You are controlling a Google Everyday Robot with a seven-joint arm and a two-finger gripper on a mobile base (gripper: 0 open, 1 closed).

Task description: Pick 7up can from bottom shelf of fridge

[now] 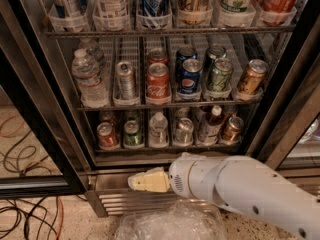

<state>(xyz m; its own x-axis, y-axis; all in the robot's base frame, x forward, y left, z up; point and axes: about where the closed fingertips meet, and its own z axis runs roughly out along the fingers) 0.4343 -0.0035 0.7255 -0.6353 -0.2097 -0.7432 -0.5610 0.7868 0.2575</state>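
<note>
The fridge (35, 99) stands open in front of me. The 7up can (184, 131), silvery-grey with a shiny lid, stands in a lane of the bottom shelf (165, 157), right of a small water bottle (158, 129). A bright green can (132, 133) and a red can (106, 135) stand further left. A dark bottle (210, 124) and a copper-brown can (232, 129) stand to the right. My gripper (145, 181) is cream-coloured, points left, and hangs below the shelf lip in front of the ribbed steel base (107, 199), empty and well below the 7up can.
The middle rack holds a water bottle (88, 79), a silver can (125, 80), a Coca-Cola can (158, 82), a Pepsi can (190, 78) and others. Cables (25, 214) lie on the floor at left. A clear plastic bag (170, 224) lies below my white arm (240, 189).
</note>
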